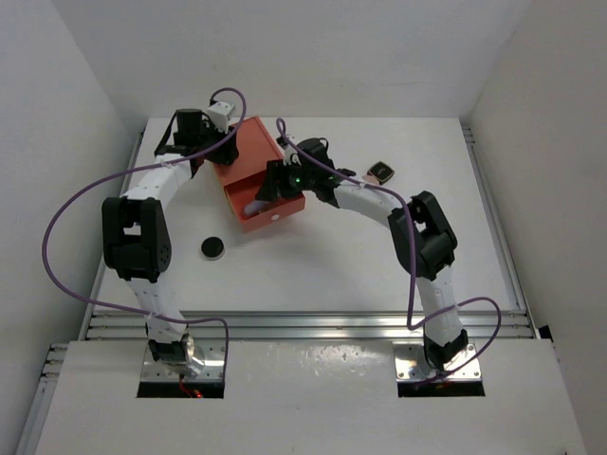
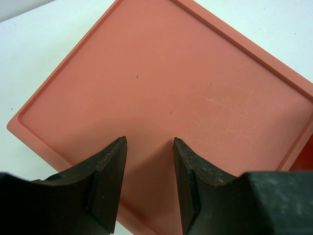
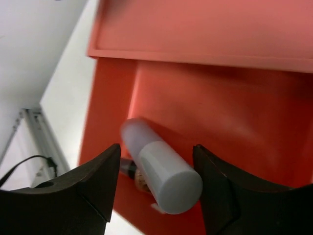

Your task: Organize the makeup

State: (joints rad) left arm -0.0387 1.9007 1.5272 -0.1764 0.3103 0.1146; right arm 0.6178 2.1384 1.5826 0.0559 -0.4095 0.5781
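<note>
The step in hand is putting one piece of makeup into the drawer. The right gripper (image 3: 156, 147) hangs over the open drawer (image 3: 220, 112) of the orange plastic drawer box (image 1: 248, 152). Its jaws stand apart, and the short white cylindrical tube (image 3: 161, 171) lies between them, blurred and apparently let go, inside the drawer. Something small and dark lies under the tube; I cannot tell what it is.

The left gripper (image 2: 149, 142) rests at the flat top of the box, partly open and grasping nothing. I judge that it steadies the box.

The black round disc (image 1: 212, 247) and the small black squarish compact (image 1: 381, 172) lie on the white tabletop (image 1: 322, 256), well apart. The next move calls for lifting the right gripper clear of the drawer and reaching for one of them, probably the compact, which is on its side.
</note>
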